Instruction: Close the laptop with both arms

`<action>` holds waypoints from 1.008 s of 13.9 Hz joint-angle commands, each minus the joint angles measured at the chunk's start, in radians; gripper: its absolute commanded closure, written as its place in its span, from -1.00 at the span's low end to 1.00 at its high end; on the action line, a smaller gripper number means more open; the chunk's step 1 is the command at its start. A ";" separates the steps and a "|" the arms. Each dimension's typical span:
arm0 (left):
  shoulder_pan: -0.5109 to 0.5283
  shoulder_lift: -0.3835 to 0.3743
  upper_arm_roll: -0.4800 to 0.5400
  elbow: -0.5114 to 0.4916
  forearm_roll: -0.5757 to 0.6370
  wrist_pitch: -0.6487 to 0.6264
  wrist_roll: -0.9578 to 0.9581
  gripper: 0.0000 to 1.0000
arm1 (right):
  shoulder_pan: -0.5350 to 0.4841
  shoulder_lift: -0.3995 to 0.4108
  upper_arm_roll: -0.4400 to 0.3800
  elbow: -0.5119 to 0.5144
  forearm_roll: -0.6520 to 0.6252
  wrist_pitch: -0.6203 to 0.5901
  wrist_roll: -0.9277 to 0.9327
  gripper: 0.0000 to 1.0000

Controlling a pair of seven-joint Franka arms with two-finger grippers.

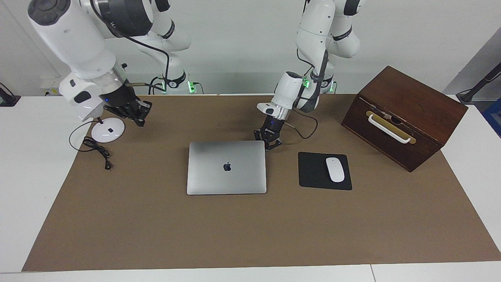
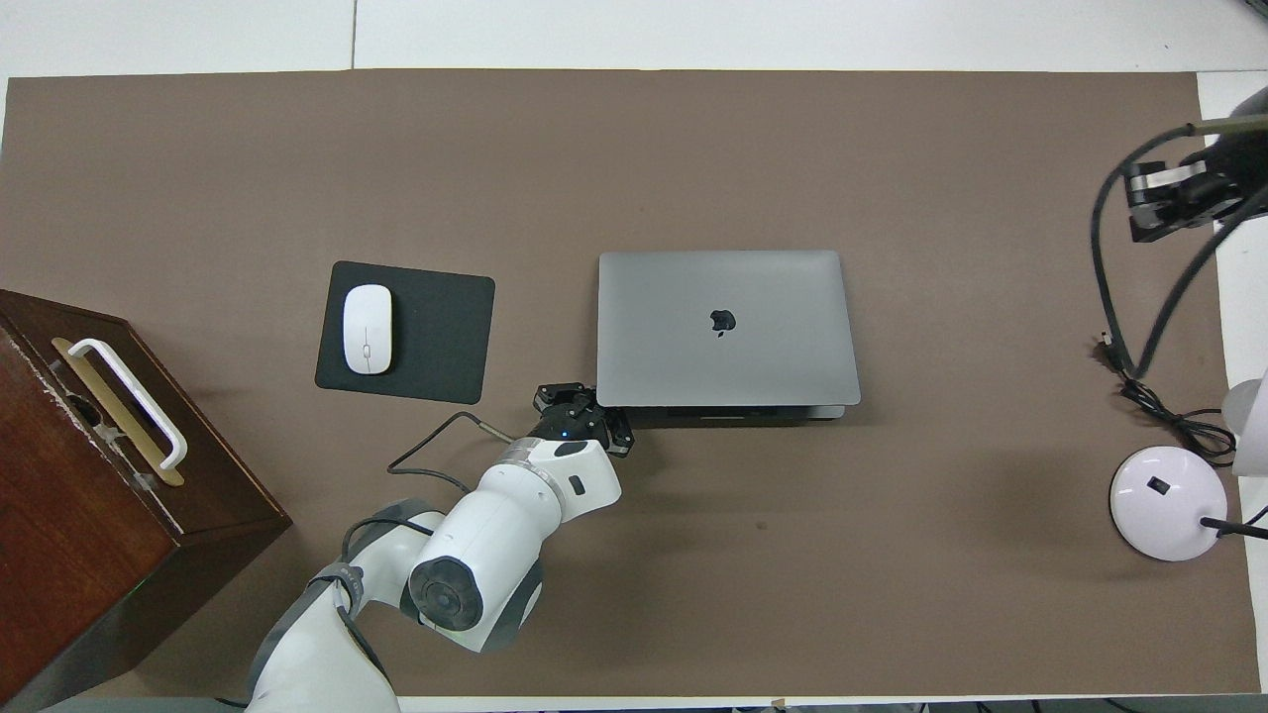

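Note:
The silver-grey laptop (image 1: 227, 167) (image 2: 726, 327) lies on the brown mat with its lid flat down and the dark apple logo showing. My left gripper (image 1: 270, 144) (image 2: 586, 404) is shut and low at the laptop's corner nearest the robots, toward the left arm's end; whether it touches the laptop I cannot tell. My right gripper (image 1: 137, 113) (image 2: 1161, 203) is shut, holds nothing, and hangs in the air over the mat's edge at the right arm's end, beside the lamp.
A white desk lamp (image 1: 107, 130) (image 2: 1169, 500) with a black cable (image 1: 96, 149) stands at the right arm's end. A black mouse pad (image 1: 313, 172) with a white mouse (image 1: 335, 169) lies beside the laptop. A brown wooden box (image 1: 403, 115) (image 2: 99, 495) stands at the left arm's end.

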 commanded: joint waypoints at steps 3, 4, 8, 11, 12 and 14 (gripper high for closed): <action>-0.002 -0.047 0.008 -0.040 -0.003 -0.084 -0.036 1.00 | -0.123 -0.051 0.005 0.011 -0.028 0.015 -0.284 1.00; -0.002 -0.085 0.008 -0.042 -0.005 -0.137 -0.039 1.00 | -0.140 -0.072 0.011 0.002 -0.040 0.082 -0.339 1.00; 0.000 -0.205 0.010 -0.046 -0.006 -0.299 -0.042 1.00 | -0.146 -0.209 0.014 -0.330 -0.042 0.343 -0.324 1.00; 0.004 -0.269 0.011 -0.048 -0.006 -0.403 -0.053 1.00 | -0.134 -0.292 0.017 -0.518 -0.032 0.413 -0.237 1.00; 0.004 -0.291 0.013 -0.049 -0.008 -0.438 -0.053 1.00 | -0.131 -0.312 0.019 -0.561 -0.028 0.411 -0.200 1.00; 0.004 -0.345 0.016 -0.050 -0.008 -0.547 -0.056 1.00 | -0.128 -0.336 0.022 -0.618 -0.011 0.414 -0.143 1.00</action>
